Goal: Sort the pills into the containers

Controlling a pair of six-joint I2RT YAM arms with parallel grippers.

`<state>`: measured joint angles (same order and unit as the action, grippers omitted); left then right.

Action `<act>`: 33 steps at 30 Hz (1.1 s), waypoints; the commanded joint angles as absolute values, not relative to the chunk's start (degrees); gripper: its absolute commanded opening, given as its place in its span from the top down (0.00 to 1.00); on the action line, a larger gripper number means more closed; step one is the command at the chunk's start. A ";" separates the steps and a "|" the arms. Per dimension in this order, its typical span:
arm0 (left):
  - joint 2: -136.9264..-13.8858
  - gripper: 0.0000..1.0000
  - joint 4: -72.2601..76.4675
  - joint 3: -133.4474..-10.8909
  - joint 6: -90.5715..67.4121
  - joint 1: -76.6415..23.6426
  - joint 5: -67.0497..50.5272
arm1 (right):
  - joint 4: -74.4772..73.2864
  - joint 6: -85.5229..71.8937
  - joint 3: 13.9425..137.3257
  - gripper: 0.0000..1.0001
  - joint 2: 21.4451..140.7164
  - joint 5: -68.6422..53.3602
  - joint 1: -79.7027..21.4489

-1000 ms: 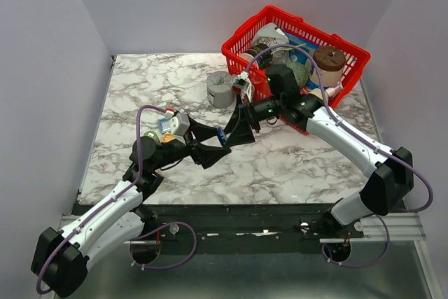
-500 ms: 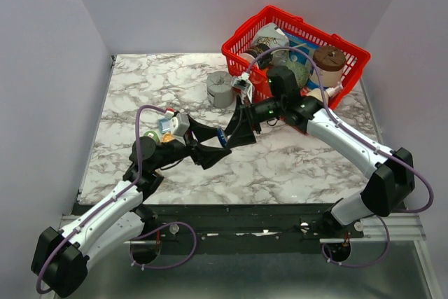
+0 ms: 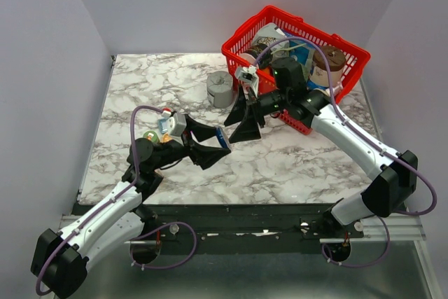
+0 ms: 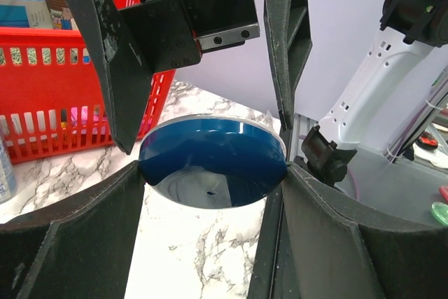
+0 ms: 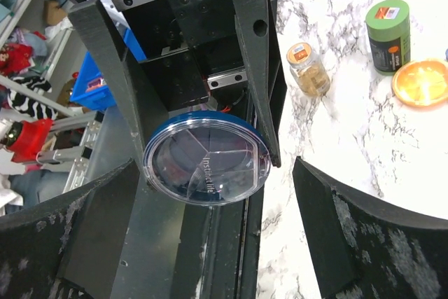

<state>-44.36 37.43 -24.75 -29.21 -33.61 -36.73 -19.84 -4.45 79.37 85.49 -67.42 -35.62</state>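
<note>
Only R wrist shows lid (image 5: 203,173); L gripper (image 4: 213,169) clamps blue dish (image 4: 210,145), R gripper (image 5: 215,161) wide.

The top view looks down from high at the near side, taking in the whole marble worktop (image 3: 140,96) from afar. The left wrist view looks close and low toward the red basket (image 4: 42,117); the right wrist view faces the opposite way. Both share the blue dish (image 4: 210,159), seen from opposite faces
</note>
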 commanded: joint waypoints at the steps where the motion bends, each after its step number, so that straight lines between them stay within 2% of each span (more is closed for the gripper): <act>1: -44.56 0.74 41.75 -26.54 -30.15 -33.75 -38.15 | -20.65 -2.81 81.21 0.00 85.08 -70.23 -36.21; 16: -45.26 0.75 38.58 -27.77 -28.04 -33.66 -36.21 | -24.87 -2.90 81.74 0.00 85.08 -57.23 -38.14; 33: -42.72 0.75 36.03 -27.16 -26.81 -32.87 -35.95 | -25.31 -2.90 81.56 0.03 83.06 -53.88 -36.39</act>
